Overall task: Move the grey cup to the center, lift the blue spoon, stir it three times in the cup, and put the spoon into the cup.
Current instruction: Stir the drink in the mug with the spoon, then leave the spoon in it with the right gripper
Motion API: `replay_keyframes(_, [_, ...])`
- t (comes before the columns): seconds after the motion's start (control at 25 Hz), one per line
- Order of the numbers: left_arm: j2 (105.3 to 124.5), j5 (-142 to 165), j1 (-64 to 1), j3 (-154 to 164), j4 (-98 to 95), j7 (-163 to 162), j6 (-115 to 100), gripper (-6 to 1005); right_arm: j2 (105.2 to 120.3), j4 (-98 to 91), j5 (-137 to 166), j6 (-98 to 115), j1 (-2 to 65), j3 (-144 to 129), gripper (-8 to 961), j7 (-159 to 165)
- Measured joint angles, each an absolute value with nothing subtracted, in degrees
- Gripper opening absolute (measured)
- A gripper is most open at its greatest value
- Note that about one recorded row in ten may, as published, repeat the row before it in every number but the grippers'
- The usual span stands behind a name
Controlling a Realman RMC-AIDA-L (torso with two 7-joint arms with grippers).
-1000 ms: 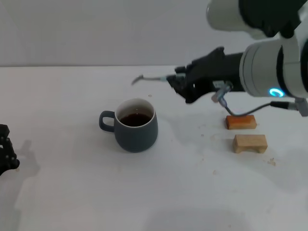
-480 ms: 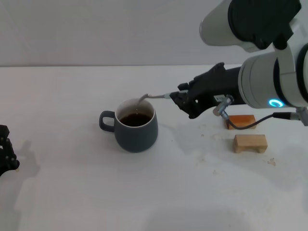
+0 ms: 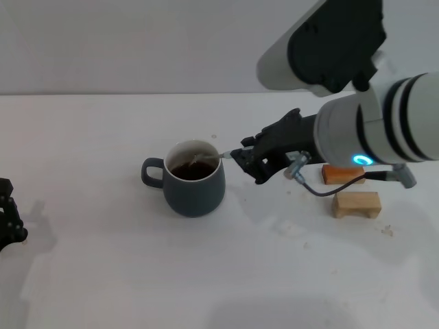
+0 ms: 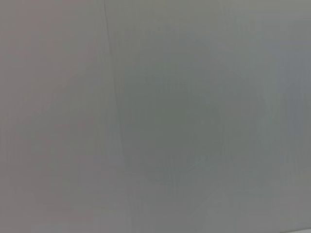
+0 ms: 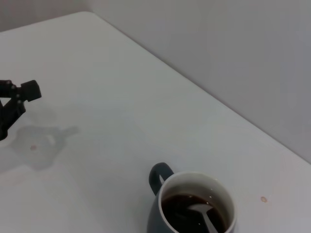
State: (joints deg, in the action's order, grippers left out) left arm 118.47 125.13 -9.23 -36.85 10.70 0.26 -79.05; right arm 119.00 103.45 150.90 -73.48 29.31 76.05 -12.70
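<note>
The grey cup [image 3: 193, 181] stands mid-table with dark liquid inside and its handle pointing left; it also shows in the right wrist view [image 5: 193, 204]. My right gripper [image 3: 241, 160] is just right of the cup's rim, shut on the blue spoon [image 3: 209, 158]. The spoon slants down over the rim and its silver bowl [image 5: 199, 209] dips into the liquid. Its pale handle is mostly hidden in the gripper. My left gripper [image 3: 8, 212] is parked at the table's left edge, also seen in the right wrist view [image 5: 14, 103].
Two small wooden blocks lie on the right of the table, an orange-brown one [image 3: 342, 174] and a pale one [image 3: 356, 203] in front of it. The left wrist view shows only a blank grey surface.
My right gripper has moved left and down with the spoon. The spoon's bowl went from above the table behind the cup, over the rim, into the liquid. The cup stayed put.
</note>
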Motion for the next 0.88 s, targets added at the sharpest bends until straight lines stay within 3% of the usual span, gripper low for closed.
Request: replay_keyframes(0.88, [118.38, 125.15, -8.53, -36.82, 10.4, 0.26, -80.5, -2, 119.09, 91.11, 150.55, -63.79, 34.06, 71.15, 161, -13.56])
